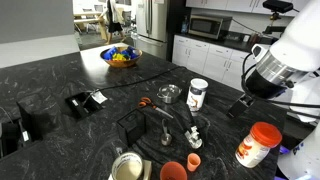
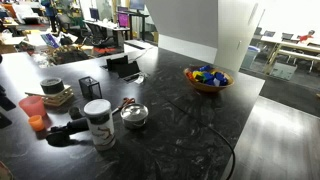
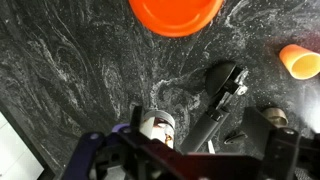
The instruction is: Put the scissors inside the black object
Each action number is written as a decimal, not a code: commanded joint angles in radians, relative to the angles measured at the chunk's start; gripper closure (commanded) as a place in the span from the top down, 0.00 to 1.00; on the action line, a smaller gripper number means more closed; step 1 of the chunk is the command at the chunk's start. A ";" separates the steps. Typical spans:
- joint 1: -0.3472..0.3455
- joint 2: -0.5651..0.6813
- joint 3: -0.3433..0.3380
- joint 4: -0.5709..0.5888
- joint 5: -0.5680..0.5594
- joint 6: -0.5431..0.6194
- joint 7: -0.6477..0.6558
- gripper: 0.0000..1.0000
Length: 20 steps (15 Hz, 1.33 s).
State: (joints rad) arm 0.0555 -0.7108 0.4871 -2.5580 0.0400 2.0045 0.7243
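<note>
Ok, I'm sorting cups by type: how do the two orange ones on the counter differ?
The bigger cup is deep red-orange, the smaller cup a paler orange. The bigger cup is clearly wider than the smaller cup. Both are plain and sit on the dark marbled counter.

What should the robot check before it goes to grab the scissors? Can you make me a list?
1. Scissors found: ok. They lie on the counter beside the small metal pot, outside the black basket.
2. Basket upright, top open: ok.
3. Gripper open: ok. Its fingers stand apart in the wrist view.
4. Gripper above the scissors: not ok. The wrist view shows an orange cup and only the tip of the scissors.
5. Which way the blades point: ok, to the right in the first exterior view.
</note>
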 commanded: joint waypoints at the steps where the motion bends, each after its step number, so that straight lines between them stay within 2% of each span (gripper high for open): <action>1: 0.028 0.010 -0.023 0.001 -0.021 -0.001 0.017 1.00; 5: 0.017 0.055 -0.009 0.029 -0.059 0.045 0.024 1.00; 11: -0.034 0.213 0.014 0.130 -0.250 0.221 0.097 1.00; 12: 0.015 0.155 -0.021 0.084 -0.221 0.198 0.086 1.00; 14: 0.019 0.184 -0.030 0.094 -0.230 0.203 0.090 1.00; 19: 0.026 0.168 -0.029 0.090 -0.228 0.201 0.089 1.00; 20: 0.025 0.166 -0.026 0.100 -0.224 0.165 0.096 1.00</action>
State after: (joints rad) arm 0.0593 -0.5493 0.4770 -2.4704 -0.1727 2.2086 0.8019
